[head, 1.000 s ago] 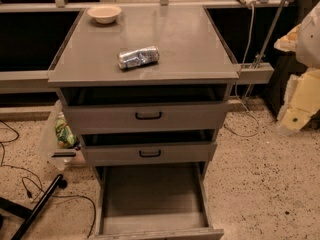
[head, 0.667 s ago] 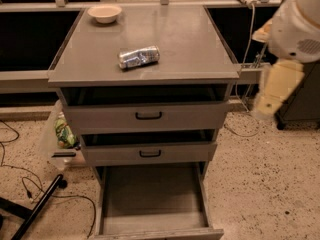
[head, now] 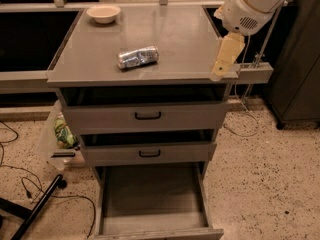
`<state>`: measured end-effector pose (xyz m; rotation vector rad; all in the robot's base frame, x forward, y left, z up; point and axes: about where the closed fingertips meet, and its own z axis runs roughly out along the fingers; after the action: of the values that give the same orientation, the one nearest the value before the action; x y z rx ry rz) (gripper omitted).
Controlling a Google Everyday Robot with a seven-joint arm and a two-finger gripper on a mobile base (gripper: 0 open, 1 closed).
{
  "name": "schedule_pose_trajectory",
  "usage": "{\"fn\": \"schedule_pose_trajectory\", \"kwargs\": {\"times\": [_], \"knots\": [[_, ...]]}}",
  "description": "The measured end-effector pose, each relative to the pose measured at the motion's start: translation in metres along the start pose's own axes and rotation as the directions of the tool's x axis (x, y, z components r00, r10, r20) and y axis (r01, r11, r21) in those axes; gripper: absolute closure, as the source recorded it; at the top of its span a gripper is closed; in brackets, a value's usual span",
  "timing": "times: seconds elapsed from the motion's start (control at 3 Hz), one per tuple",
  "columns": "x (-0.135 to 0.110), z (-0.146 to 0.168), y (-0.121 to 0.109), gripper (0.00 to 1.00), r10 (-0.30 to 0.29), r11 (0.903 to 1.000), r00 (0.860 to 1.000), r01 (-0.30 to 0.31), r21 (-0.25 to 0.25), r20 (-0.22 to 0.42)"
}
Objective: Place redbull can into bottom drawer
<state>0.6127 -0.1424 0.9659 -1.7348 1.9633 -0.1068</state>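
The redbull can (head: 138, 57) lies on its side on the grey cabinet top (head: 175, 34), left of centre. The bottom drawer (head: 150, 196) is pulled open below, and its plain grey interior holds nothing. My gripper (head: 225, 56) hangs from the white arm (head: 250, 1) at the upper right. It is over the right edge of the cabinet top, well to the right of the can and not touching it. It holds nothing that I can see.
A cream bowl (head: 103, 13) sits at the back left of the top. Two shallower drawers with black handles (head: 147, 115) are slightly open. A plastic bag (head: 62, 131), cables and a black pole (head: 37, 204) lie on the floor at left. A dark cabinet (head: 300, 59) stands at right.
My arm has swung left and closer, from beside the cabinet at the far right to over the right edge of the top. The can and drawers have not moved.
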Motion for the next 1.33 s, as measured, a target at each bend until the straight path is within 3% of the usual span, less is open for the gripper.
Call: {"fn": "schedule_pose_trajectory", "kwargs": {"times": [0.33,0.67,1.33], "knots": [[0.000,0.000,0.000,0.00,0.000,1.0000,1.000,0.000,0.000,0.000],[-0.012,0.022,-0.015,0.00,-0.032,0.9994,0.998,0.031,0.014,0.062],[-0.083,0.108,-0.063,0.00,-0.160,0.9869,0.968,0.160,0.018,0.194]]}}
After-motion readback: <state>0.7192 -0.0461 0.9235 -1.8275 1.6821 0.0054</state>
